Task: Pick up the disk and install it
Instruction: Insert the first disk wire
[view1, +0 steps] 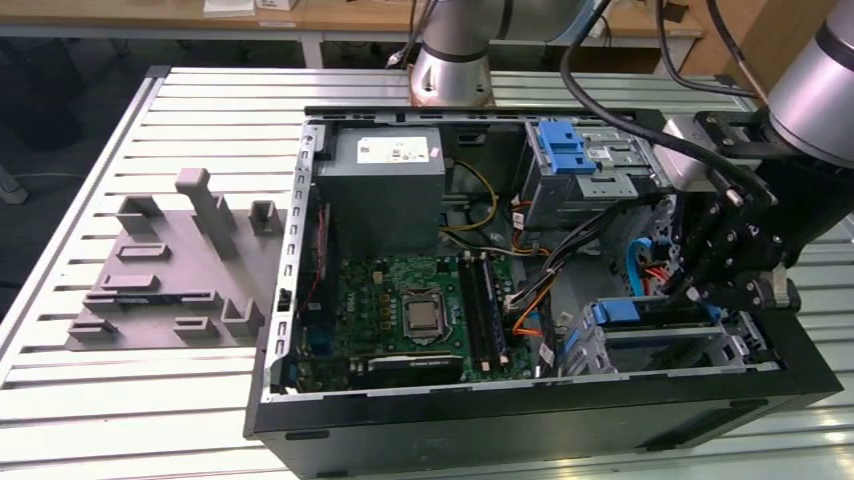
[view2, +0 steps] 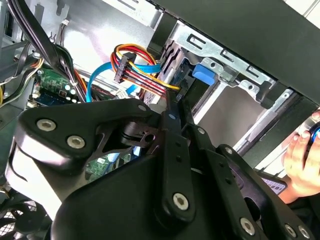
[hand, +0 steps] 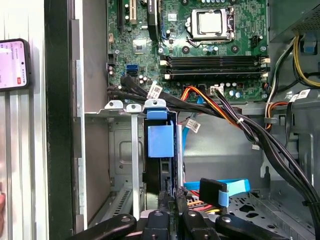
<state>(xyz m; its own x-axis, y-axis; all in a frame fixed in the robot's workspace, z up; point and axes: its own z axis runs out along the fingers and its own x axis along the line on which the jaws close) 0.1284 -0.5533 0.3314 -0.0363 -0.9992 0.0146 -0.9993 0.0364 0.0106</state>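
surface (view1: 160, 400): we see pale ribbed metal slats | on it: open black computer case (view1: 534, 425) (lying on its side, towards the exterior view's right) | grey moulded fixture block (view1: 174, 270) beside the case, towards the exterior view's left | robot arm base (view1: 451, 75) at the far edge

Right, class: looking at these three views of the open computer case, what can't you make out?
- The disk, first wrist view: its blue carrier's edge shows, but the drive cage hides its faces and label.
- How deep the disk sits, exterior view: the gripper covers that spot.
- The hand, second wrist view: cut off by the picture's edge.
- The phone, first wrist view: cut off by the edge.
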